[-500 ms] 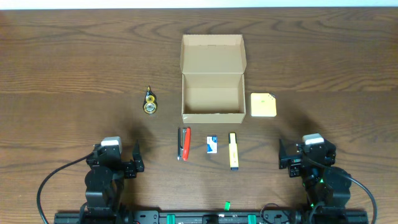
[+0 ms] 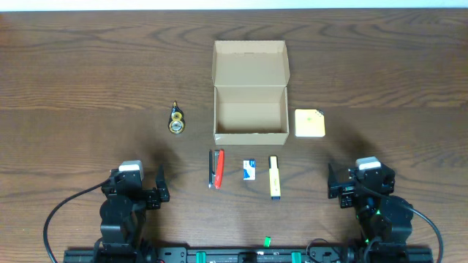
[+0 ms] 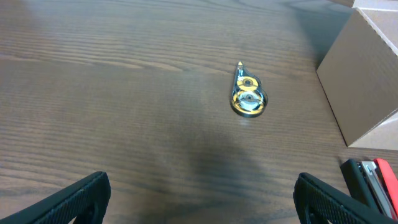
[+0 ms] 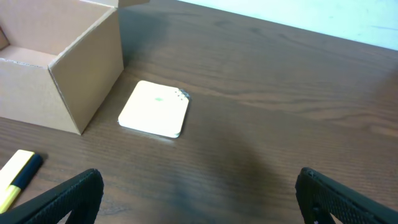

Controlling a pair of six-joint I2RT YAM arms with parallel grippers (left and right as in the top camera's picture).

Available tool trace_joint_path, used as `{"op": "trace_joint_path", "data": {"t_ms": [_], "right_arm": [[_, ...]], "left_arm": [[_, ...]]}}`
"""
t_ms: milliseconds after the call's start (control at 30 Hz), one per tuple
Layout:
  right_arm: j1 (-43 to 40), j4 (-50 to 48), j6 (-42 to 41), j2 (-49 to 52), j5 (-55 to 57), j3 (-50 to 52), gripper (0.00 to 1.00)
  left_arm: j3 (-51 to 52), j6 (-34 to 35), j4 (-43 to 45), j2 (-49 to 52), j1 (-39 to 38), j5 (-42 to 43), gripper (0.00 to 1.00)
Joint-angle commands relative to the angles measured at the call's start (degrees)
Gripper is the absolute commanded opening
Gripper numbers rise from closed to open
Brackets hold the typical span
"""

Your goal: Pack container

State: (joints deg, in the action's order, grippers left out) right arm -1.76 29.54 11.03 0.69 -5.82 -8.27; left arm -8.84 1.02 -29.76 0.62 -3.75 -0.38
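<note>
The tan cardboard container stands open and looks empty at the table's middle, its flap lid folded back; it also shows in the left wrist view and the right wrist view. In front of it lie a red and black stapler, a small blue and white item and a yellow highlighter. A yellow correction-tape roller lies to its left. My left gripper and right gripper are open and empty near the front edge.
A pale-yellow square pad lies just right of the box, also in the right wrist view. The dark wood table stretches wide on both sides. The arms' bases sit at the front edge.
</note>
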Motion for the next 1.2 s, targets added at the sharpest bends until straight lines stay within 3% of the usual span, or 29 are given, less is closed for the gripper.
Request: {"op": "trace_joint_path", "data": {"t_ms": [0,367,700,1167], "right_arm": [[-0.5,0.0,0.6,-0.4,0.0,0.1,0.99],[-0.5,1.1,0.6,3.0,1.1,-4.4,0.99],[-0.5,1.1,-1.4,20.7,1.3,-16.9,0.99],[-0.5,1.8,-26.2,49.8,1.2,-37.0,0.99]], "left_arm": [[0.7,-1.0,0.0,-0.3,0.3,0.0,0.95],[0.7,-1.0,0.0,-0.3,0.3,0.0,0.95],[0.7,-1.0,0.0,-0.3,0.3,0.0,0.95],[0.7,-1.0,0.0,-0.3,0.3,0.0,0.95]]}}
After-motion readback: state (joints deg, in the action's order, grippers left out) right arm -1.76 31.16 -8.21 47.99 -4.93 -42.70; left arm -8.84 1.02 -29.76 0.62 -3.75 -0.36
